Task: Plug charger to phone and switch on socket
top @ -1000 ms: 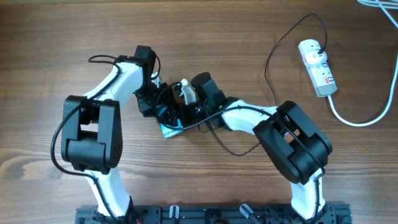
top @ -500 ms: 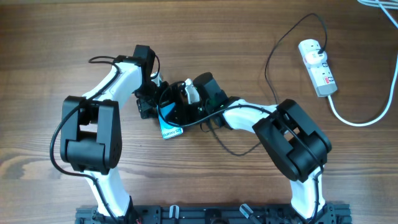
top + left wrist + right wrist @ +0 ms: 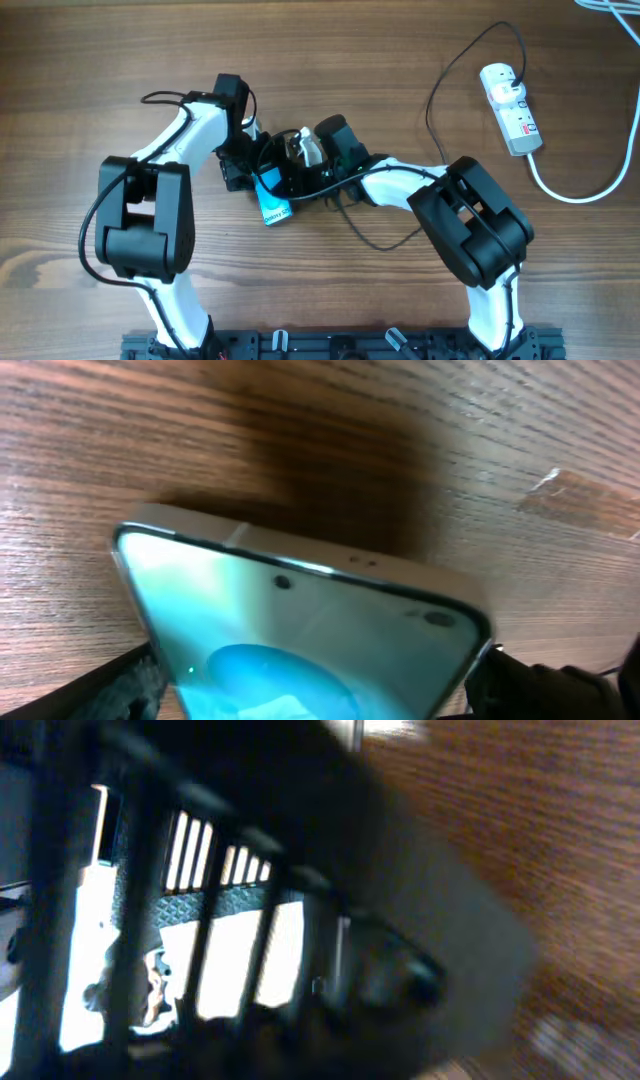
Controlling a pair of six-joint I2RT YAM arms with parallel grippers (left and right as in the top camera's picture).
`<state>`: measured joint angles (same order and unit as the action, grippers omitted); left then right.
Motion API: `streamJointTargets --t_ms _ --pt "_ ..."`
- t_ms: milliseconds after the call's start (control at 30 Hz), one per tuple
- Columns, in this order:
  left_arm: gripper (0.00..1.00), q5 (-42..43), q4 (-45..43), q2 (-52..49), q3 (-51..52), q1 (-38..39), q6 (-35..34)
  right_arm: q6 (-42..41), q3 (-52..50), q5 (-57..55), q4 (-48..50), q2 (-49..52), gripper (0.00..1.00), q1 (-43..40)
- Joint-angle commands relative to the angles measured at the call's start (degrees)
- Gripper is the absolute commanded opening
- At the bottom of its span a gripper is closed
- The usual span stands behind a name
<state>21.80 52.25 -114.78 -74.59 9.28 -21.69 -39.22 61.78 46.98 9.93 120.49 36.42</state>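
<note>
Flanking the phone (image 3: 300,630), the fingers (image 3: 120,685) of the left gripper (image 3: 330,690) stand spread wide, one dark tip at each long edge of the turquoise face. The wrist view does not show them clamped on it. The phone's near end lies between those tips and its white-bordered far end points away from them, over the wood. A dark shadow lies on the wood just beyond that far end. From overhead, the phone's other end sticks out below the left fingers, toward the robot's base, bright blue with its band of text. The right gripper (image 3: 298,160) sits just beside the left one, across the phone from it, and its fingers are closed. Its own wrist view is badly blurred, so I cannot tell what, if anything, is pinched between them. A small pale shape shows at those fingers from above, too tangled in dark parts to name. The charger (image 3: 430,115) is a thin black cable that emerges from under the right arm. It runs from the grippers, up and over in a loop to the socket (image 3: 511,122). Its connector tip is hidden among the grippers. The socket lies far to the right of the right fingers on the table (image 3: 100,60), with its thick white cord (image 3: 575,195) curving off toward the edge.
</note>
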Motion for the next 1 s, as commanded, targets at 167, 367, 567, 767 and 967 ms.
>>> streamJointTargets --t_ms 167,367,567,767,967 --pt "0.92 20.3 -7.8 12.8 3.7 -3.3 7.9 -12.1 -0.4 24.6 20.8 0.8 0.04 -7.7" --pt "0.73 31.2 -15.5 24.5 3.7 -3.5 7.8 -40.2 -0.4 28.5 54.4 0.8 0.04 -8.0" --pt "0.59 36.9 -19.0 29.6 3.7 -3.5 7.8 -52.8 -0.4 28.1 69.7 0.8 0.04 -8.0" --pt "0.27 38.0 -16.0 29.6 3.7 -3.4 7.8 -51.4 -0.4 29.7 70.2 0.8 0.04 -8.8" --pt "0.04 42.5 -15.6 29.6 3.7 -3.4 7.8 -48.6 -0.4 30.5 70.2 0.8 0.08 -10.4"
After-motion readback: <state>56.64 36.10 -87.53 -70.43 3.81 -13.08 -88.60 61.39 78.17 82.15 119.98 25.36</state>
